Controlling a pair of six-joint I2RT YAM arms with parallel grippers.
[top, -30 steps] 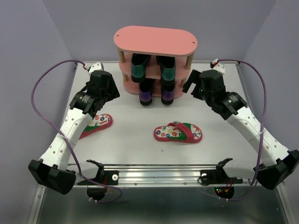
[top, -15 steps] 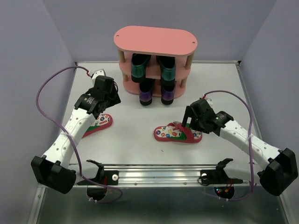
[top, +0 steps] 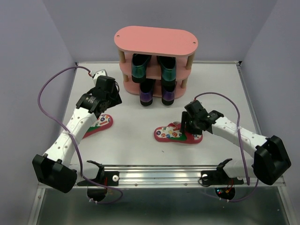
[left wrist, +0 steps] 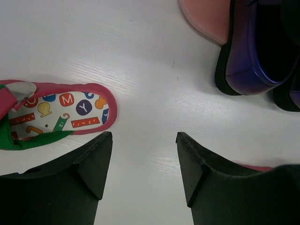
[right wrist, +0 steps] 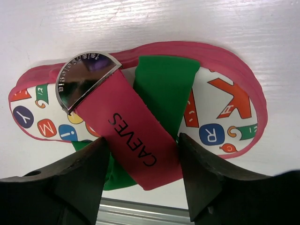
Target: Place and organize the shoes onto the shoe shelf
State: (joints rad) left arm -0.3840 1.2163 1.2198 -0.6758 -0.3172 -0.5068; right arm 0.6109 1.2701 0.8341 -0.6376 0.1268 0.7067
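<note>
My right tool [right wrist: 140, 146] is down over one red flip-flop [right wrist: 225, 110]. Its two fingers sit astride the red strap [right wrist: 133, 129], which fills the gap between them. Both fingers stand right at the strap's edges, but I cannot tell whether they pinch it or only flank it. In the wrist view, a half-round metal badge [right wrist: 84, 77] at the strap's end sits just ahead of the finger on the left. A green strap [right wrist: 161, 89] runs beneath the red one, straight ahead of the gap. This flip-flop lies flat on the white bench [top: 136, 117]. My left tool [left wrist: 144, 137] is spread wide, with bare bench showing between its fingers. The other red flip-flop [left wrist: 70, 108] lies ahead and to the left of it, just beyond that finger and apart from it. Ahead and to the right of this tool, a purple loafer [left wrist: 253, 61] pokes out from the lowest pink board of the shoe shelf [top: 155, 40]. The second purple loafer [top: 168, 93] stands beside it, and the two dark-green loafers [top: 140, 68] stand on the middle board.
</note>
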